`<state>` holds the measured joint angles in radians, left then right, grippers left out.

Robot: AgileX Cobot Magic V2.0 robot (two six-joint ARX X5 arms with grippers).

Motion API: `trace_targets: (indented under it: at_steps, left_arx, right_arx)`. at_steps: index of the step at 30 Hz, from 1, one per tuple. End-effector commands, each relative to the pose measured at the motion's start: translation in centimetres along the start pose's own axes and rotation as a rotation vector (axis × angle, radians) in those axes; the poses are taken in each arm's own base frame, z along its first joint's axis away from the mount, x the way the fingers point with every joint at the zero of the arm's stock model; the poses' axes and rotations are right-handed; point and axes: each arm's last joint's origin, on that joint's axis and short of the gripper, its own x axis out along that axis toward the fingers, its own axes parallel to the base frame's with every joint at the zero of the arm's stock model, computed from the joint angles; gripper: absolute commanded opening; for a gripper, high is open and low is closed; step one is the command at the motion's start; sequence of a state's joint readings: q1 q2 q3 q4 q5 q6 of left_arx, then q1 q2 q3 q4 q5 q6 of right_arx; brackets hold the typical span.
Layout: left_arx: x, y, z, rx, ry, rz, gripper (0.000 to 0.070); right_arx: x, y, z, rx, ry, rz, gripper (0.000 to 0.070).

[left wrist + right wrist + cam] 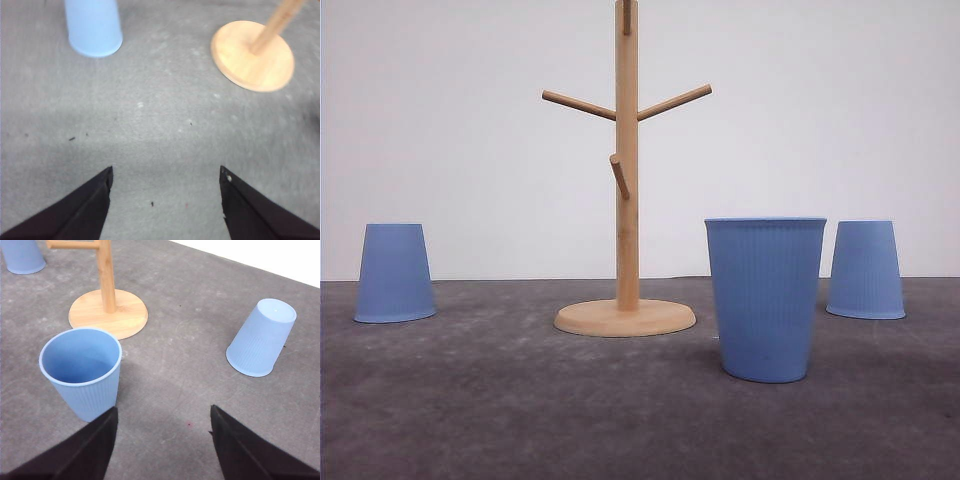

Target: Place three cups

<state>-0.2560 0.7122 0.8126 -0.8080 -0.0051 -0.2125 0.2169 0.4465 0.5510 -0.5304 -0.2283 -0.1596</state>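
Front view: three light-blue cups stand on the grey desk [520, 420] around a wooden peg stand [626, 180]. The left cup [395, 272] and the far right cup [865, 268] are mouth-down, well apart on either side of the stand; the near cup [766, 298] stands mouth-up, closest to the camera, to the right of the stand's base.

The right claw [162, 427] hangs spread, holding nothing, with the upright near cup [82, 371] well ahead of and below the fingers and its long axis vertical. The left claw [165, 187] is also spread and empty, its upside-down cup [94, 25] well ahead of it. I'd judge the left arm nearer to a grasp: it is already moving, while the right arm is still.
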Motion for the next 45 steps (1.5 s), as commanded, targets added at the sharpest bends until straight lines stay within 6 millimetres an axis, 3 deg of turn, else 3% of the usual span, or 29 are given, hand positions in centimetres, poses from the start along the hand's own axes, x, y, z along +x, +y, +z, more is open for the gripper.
trace_targets:
  at_steps: [1,5,13,22,28,37,45]
  left_arx:
    - [0.4,-0.2,1.3,-0.047,0.02,0.017,0.0408]
    - [2.4,-0.1,4.1,-0.046,0.096,0.061,0.0475]
    - [7.1,1.3,9.9,-0.048,0.183,0.134,0.049]
    - [12.8,2.9,14.7,-0.003,0.176,0.155,0.065]
    - [16.5,3.9,15.5,-0.01,0.097,0.162,0.065]
    - [21.8,5.6,15.1,-0.028,0.06,0.175,0.0649]
    - [24.2,6.1,14.4,-0.029,0.076,0.175,0.0639]
  right_arx:
    - [-0.2,0.0,0.5,-0.012,-0.024,-0.004,0.0373]
    - [-0.2,0.0,0.5,-0.012,-0.024,-0.004,0.0373]
    - [-0.2,0.0,0.5,-0.012,-0.025,-0.004,0.0373]
    - [-0.2,0.0,0.6,-0.013,-0.03,-0.005,0.0373]
    - [-0.2,0.0,0.6,-0.011,-0.03,-0.006,0.0373]
    - [-0.2,0.0,0.6,-0.005,-0.03,-0.01,0.0373]
    - [-0.2,-0.1,0.6,-0.005,-0.027,-0.026,0.0373]
